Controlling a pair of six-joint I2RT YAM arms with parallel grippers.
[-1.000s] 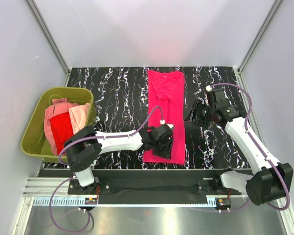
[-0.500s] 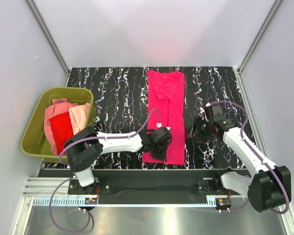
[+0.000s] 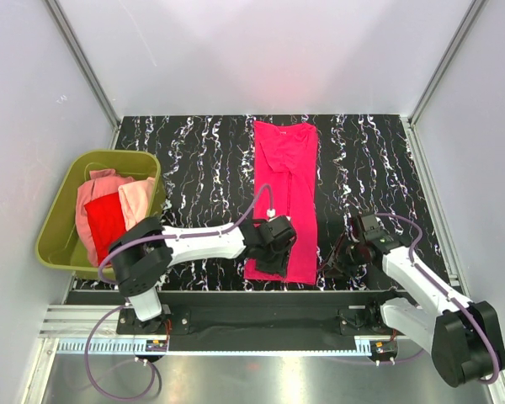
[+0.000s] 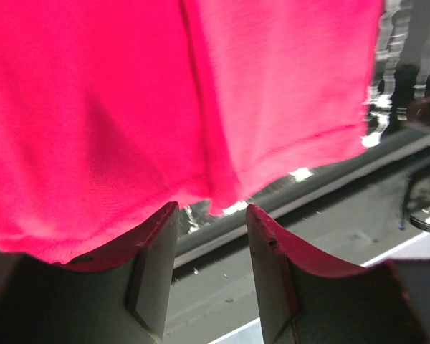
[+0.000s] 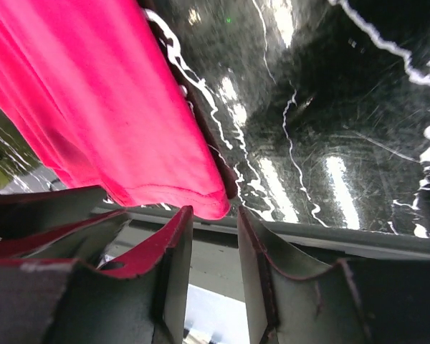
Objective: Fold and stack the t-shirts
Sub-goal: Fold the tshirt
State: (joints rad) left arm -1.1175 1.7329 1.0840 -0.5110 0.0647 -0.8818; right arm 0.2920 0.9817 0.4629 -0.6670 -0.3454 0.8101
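left hand (image 4: 211, 215) and right hand (image 5: 212, 215) sit released by the magenta t-shirt (image 3: 284, 194), at its hem.

No writing, label, brand, number or sign is legible on the magenta t-shirt (image 3: 284, 198), tub (image 3: 118, 155) or tabletop (image 3: 202, 160).

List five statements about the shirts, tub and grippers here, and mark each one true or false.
1. The bright magenta-pink t-shirt lies as a long strip on the black marbled table. True.
2. The olive-green plastic tub is empty. False: it holds a red cloth shirt and pale salmon-pink shirts.
3. The tub stands at the table's right side. False: it is at the left.
4. Both grippers are at the magenta shirt's near end. True: the left gripper at the hem, the right gripper at the near right corner.
5. The right gripper is clamped shut. False: its jaws stand apart.
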